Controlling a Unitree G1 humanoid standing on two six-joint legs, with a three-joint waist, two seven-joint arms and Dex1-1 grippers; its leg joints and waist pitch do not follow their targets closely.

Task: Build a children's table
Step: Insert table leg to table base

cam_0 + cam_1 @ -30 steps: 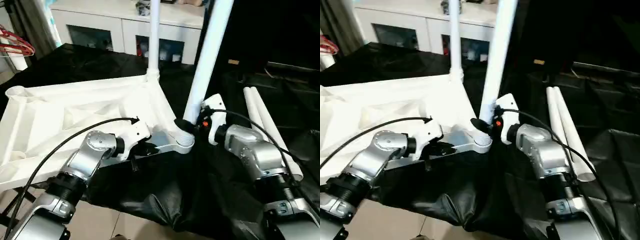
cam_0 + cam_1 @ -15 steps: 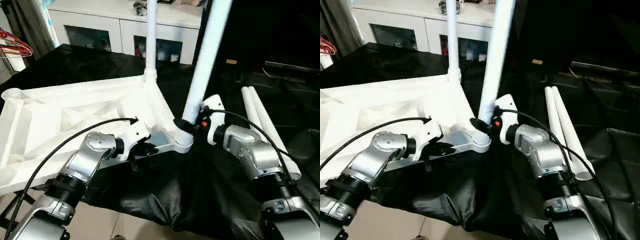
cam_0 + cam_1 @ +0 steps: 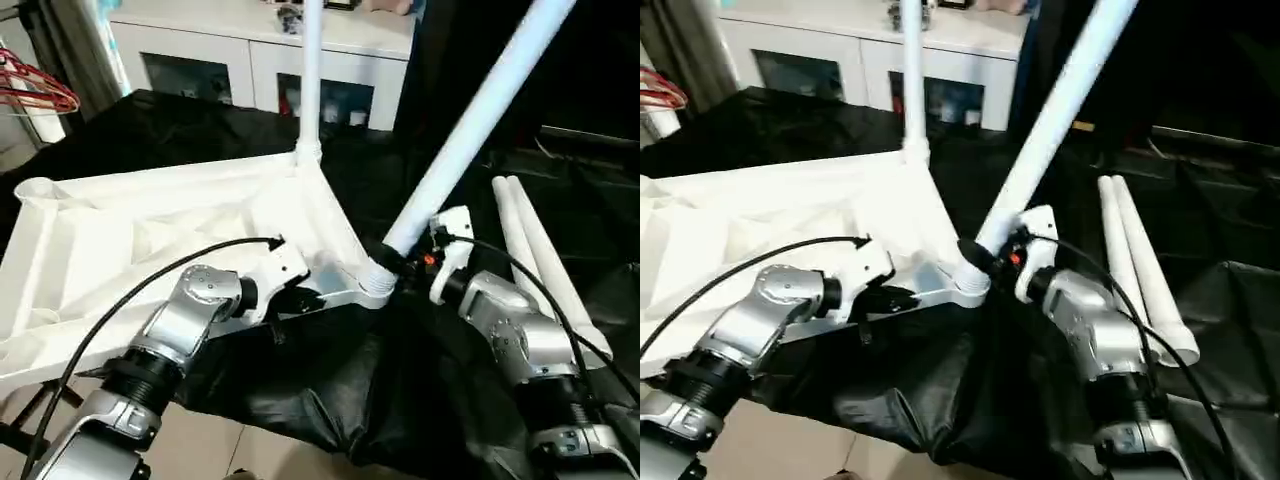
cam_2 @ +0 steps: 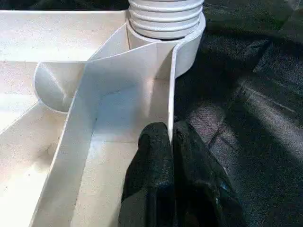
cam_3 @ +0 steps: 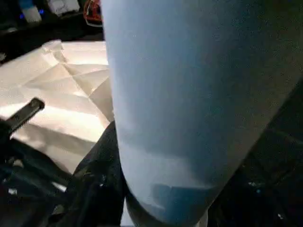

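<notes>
The left hand [image 4: 171,142] is clenched on the thin rim wall of the tabletop [image 3: 150,240], just beside the near corner socket [image 3: 377,283]. The right hand [image 3: 395,262] grasps the base of a leg [image 3: 480,115], which leans out to the right from that socket. The white tabletop lies ribbed side up on the black-draped bench [image 3: 180,125]. A second leg [image 3: 309,75] stands upright in the far corner. Two spare legs [image 3: 535,255] lie side by side on the bench to the right.

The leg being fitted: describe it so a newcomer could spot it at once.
Find the upside-down white tabletop on the black cloth. At its near corner socket, one leg leans right, gripped at its base. The far-corner leg stands upright; two spares lie flat.
</notes>
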